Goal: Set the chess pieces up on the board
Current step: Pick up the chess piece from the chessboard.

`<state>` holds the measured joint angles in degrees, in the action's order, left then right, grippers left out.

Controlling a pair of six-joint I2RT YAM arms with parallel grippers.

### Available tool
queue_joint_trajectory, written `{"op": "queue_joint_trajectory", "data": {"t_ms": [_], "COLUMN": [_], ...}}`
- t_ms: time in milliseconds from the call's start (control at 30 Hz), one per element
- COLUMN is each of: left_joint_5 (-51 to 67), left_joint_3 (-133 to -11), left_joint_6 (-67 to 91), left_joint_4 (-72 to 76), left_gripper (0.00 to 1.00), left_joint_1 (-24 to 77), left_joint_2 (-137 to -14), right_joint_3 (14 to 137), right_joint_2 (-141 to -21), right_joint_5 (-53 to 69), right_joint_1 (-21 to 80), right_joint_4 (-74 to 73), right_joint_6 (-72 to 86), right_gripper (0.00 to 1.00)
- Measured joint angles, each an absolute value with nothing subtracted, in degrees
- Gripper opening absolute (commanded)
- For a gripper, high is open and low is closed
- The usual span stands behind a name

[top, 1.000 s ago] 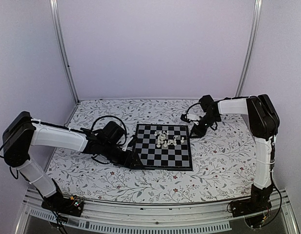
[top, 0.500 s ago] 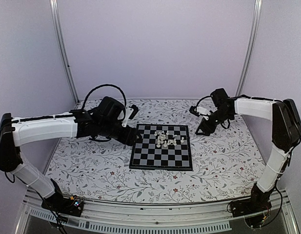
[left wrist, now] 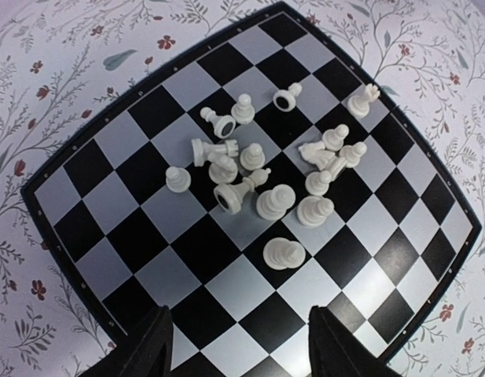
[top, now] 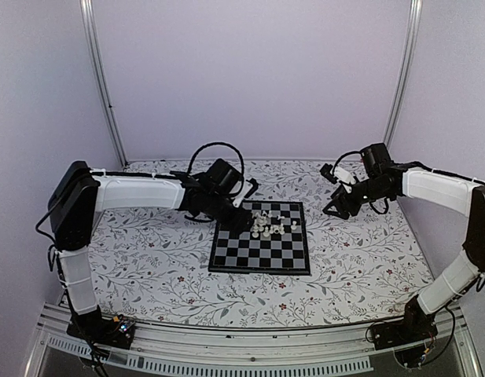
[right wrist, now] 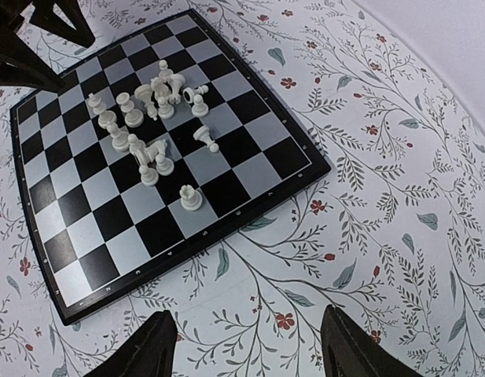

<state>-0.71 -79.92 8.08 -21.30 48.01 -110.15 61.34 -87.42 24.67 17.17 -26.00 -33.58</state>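
The board [top: 250, 255] lies flat in the middle of the table. White chess pieces [top: 270, 225] are bunched on its far half, some upright, some tipped over. My left gripper [top: 240, 222] hovers over the board's far-left corner. In the left wrist view it [left wrist: 240, 345] is open and empty above bare squares, and the nearest piece [left wrist: 284, 253] stands just ahead of it. My right gripper [top: 330, 210] hangs off the board's far-right corner. It [right wrist: 246, 349] is open over the floral tabletop, with the board and its bunched pieces [right wrist: 191, 196] ahead.
A floral-patterned tabletop [top: 360, 259] surrounds the board. White walls with metal corner posts [top: 101, 86] close in the back and sides. The left gripper's black fingers [right wrist: 38, 31] show at the top left of the right wrist view.
My left arm has swung from the board's near-left side up to its far-left corner, above the board. My right arm has stretched further back and to the right, away from the board.
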Motion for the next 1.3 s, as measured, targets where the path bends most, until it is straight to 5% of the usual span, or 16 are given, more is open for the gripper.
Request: {"op": "queue_joint_trajectory", "data": {"t_ms": [467, 1033, 1300], "left_joint_5": [4.0, 5.6, 5.4], "left_joint_3": [-86.5, -88.8, -86.5], "left_joint_6": [6.4, 5.6, 5.8], "left_joint_4": [-21.4, -23.3, -25.7], "left_gripper": [0.54, 0.04, 0.0], "left_joint_1": [48.0, 48.0, 48.2], "left_joint_2": [-118.5, -121.2, -117.1], "right_joint_3": [59.7, 59.3, 59.2], "right_joint_2": [-87.6, -88.6, -89.3], "right_joint_5": [20.8, 19.5, 18.8], "right_joint_1": [17.2, 17.2, 17.2], "right_joint_4": [-22.9, -22.4, -22.2], "right_joint_6": [-35.4, -36.1, -36.3], "right_gripper": [0.66, 0.66, 0.66]}}
